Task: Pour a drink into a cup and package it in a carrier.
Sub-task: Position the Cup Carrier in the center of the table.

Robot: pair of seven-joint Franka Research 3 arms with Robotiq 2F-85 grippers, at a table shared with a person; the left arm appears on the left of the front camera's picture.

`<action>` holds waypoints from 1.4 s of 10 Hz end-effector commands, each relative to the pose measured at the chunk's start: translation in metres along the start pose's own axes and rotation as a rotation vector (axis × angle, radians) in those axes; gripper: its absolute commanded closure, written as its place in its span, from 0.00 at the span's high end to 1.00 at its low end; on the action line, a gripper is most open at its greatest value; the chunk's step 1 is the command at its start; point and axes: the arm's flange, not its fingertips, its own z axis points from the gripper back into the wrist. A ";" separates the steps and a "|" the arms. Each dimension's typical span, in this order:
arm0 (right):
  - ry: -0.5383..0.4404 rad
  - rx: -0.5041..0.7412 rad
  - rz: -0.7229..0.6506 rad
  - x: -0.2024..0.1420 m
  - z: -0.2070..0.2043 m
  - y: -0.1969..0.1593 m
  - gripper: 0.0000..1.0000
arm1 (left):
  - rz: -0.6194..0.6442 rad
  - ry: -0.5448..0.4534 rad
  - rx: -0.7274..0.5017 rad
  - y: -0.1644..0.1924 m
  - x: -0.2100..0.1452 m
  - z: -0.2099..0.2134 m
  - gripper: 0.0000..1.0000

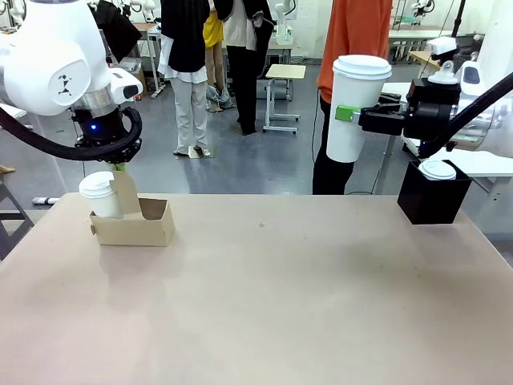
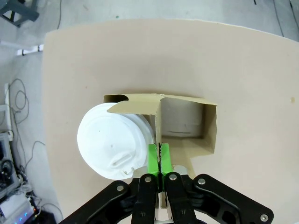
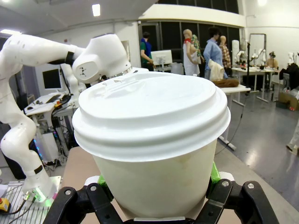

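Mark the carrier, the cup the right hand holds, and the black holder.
cardboard carrier (image 1: 132,231): front view, front wall.
lidded white cup (image 1: 358,90): front view, upper side wall.
black box holder (image 1: 429,202): front view, front face.

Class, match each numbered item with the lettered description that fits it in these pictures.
1 left gripper
2 right gripper
3 carrier
4 black box

a holds a lidded cup in the air
b one slot filled, one empty
c shut on the cardboard handle
d at the table's far right

Pairs: 1-c, 2-a, 3-b, 4-d
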 end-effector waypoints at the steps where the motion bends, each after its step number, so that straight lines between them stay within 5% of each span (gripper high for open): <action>1: -0.007 0.001 0.015 0.003 -0.002 0.002 0.85 | -0.001 0.000 0.000 0.000 0.000 0.000 0.02; 5: -0.007 0.001 0.015 0.003 -0.002 0.002 0.85 | 0.058 -0.050 0.061 -0.022 -0.001 0.066 0.02; 9: -0.007 0.001 0.015 0.003 -0.002 0.002 0.85 | 0.066 -0.110 0.018 -0.103 -0.043 0.144 0.02; 14: -0.007 0.001 0.015 0.003 -0.002 0.002 0.85 | 0.023 -0.121 -0.079 -0.211 -0.132 0.137 0.02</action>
